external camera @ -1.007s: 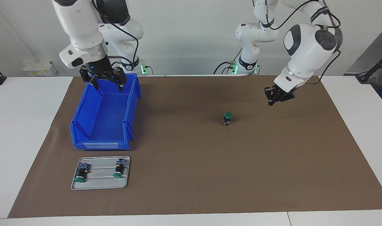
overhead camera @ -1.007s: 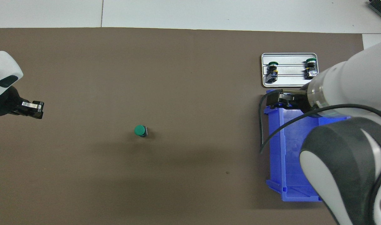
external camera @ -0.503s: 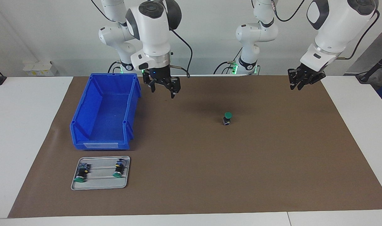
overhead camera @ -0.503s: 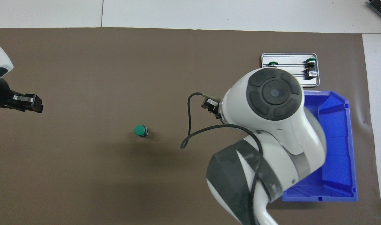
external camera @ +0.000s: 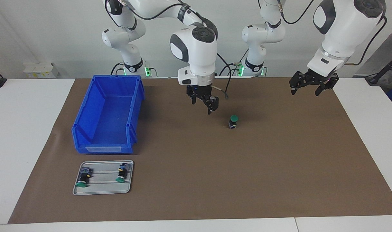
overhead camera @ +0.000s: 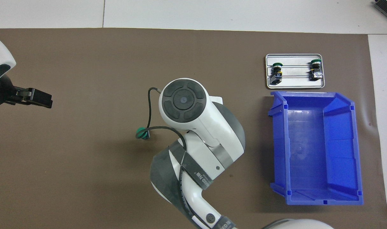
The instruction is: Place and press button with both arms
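Right gripper (external camera: 205, 103) has swung from the blue bin (external camera: 107, 116) to beside the upright green button (external camera: 233, 121) — jaws nearly fully open, press imminent; left gripper (external camera: 309, 85) waits, jaws wide.

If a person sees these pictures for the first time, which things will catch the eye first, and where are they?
Probably the large blue bin, standing empty toward the right arm's end of the table, with a small grey tray of two buttons beside it, farther from the robots. Next, the lone green-capped button upright near the middle of the brown mat, with the right tool hanging close beside it. The left tool waits over the mat at its own end.
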